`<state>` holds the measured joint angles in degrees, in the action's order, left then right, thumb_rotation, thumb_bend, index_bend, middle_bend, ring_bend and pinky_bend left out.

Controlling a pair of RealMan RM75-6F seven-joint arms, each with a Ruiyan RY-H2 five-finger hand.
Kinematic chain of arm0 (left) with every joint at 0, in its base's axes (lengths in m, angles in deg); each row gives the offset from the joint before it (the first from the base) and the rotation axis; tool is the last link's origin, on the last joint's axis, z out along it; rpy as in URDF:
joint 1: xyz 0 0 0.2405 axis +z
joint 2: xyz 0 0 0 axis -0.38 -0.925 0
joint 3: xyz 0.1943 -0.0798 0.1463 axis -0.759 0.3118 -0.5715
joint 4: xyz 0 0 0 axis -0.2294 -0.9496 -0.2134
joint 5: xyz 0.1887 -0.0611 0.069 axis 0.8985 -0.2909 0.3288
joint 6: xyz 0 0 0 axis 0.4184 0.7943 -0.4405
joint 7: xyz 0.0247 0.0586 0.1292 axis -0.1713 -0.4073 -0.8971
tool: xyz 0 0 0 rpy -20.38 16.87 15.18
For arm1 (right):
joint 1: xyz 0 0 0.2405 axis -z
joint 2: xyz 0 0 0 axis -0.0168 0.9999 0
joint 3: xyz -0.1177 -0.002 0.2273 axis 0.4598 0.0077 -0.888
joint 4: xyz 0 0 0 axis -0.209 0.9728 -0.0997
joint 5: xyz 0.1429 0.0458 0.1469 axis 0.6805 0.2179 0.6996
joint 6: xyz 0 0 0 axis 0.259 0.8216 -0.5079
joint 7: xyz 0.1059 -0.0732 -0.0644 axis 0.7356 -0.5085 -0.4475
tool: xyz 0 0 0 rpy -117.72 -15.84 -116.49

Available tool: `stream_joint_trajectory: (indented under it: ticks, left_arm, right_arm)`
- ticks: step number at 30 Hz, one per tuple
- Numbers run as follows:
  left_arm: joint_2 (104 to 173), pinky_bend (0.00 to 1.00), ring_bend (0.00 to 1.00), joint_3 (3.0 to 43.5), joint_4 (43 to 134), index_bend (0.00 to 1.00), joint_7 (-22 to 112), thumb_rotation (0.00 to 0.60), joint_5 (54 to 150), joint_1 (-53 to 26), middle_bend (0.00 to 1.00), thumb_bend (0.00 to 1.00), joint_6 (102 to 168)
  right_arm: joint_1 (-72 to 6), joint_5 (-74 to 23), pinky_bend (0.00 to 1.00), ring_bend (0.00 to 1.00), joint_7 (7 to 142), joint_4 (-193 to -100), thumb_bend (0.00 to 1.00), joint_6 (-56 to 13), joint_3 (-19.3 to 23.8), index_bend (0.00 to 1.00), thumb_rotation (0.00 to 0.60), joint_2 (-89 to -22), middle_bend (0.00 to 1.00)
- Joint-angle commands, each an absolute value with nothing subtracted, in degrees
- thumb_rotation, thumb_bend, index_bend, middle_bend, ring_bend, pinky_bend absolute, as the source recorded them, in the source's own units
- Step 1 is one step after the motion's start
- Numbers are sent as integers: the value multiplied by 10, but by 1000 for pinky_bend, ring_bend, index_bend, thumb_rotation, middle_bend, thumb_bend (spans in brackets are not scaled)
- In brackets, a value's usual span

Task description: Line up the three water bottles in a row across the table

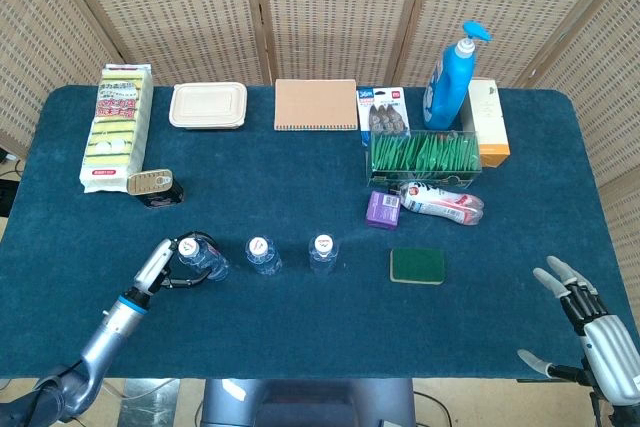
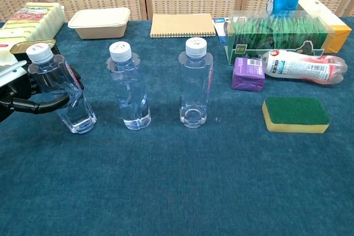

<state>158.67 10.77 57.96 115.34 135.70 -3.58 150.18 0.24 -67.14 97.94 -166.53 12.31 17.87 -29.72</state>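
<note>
Three clear water bottles with white caps are on the blue table. The middle bottle and the right bottle stand upright side by side. My left hand grips the left bottle, which leans a little to the left with its base near the cloth, level with the other two. My right hand hangs open over the table's near right corner, holding nothing.
A green and yellow sponge lies right of the bottles. Behind it are a purple box, a lying bottle and a box of green packets. A tin, a sponge pack, a food container and a notebook sit further back.
</note>
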Motion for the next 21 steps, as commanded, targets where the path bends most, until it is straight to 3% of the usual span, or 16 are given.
stream_joint_trajectory:
  ticks: [1,17,21]
  left_arm:
    - [1589,444,351,107,575,455,1147,600,1357,-34,410,335,1504]
    - [1599,429,330,94,556,442,1153,600,1367,-38,400,334,1494]
    - [1600,340,167,95,548,187,1161,600,1369,-35,222,334,1507]
  right_arm:
    - [3,-672,35,0,979,-1665,0,124,178,98,600,-297,6]
    - [5,-675,35,0,979,-1666,0,127,178,99,600,-296,6]
    - [5,-678,35,0,980,-1666,0,130,178,98,600,-296,6]
